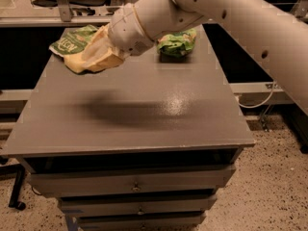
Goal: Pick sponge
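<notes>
In the camera view the gripper [96, 53] hangs above the far left of the worktop [144, 124], its jaws clenched on the sponge [90, 65], which is held clear of the surface. One green snack bag [71, 38] lies just behind the jaws. A second snack bag [177, 41] sits well off to their right.

Grey table [144, 129] w/ drawers under, on speckled floor [274, 177]. On top: green bag [72, 38] upper left, 2nd green bag [179, 41] top ctr, well apart. Gripper [92, 56] holds sponge [91, 67] above table's upper-left part.
</notes>
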Available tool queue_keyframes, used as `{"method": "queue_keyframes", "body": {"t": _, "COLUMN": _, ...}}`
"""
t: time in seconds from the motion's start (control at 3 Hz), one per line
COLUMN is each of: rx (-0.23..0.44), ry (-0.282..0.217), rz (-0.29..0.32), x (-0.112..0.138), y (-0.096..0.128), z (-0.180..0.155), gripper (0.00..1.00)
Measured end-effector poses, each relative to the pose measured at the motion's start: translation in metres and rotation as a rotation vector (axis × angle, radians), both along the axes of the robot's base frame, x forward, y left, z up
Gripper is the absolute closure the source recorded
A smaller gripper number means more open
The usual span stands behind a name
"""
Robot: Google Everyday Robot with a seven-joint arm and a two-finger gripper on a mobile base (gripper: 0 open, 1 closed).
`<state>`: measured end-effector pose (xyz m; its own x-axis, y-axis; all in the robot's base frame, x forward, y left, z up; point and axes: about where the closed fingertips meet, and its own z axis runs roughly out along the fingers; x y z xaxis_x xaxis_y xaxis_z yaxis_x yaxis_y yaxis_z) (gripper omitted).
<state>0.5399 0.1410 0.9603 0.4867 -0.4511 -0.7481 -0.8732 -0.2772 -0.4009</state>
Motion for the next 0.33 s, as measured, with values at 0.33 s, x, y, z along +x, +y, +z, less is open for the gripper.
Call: {"method": "queue_keyframes", "body": {"t": 0.33, "rx": 0.016, "ry": 0.007, "rz": 0.003, "x": -0.0026, "y": 0.0006, "z": 0.0035, "gripper": 1.00}}
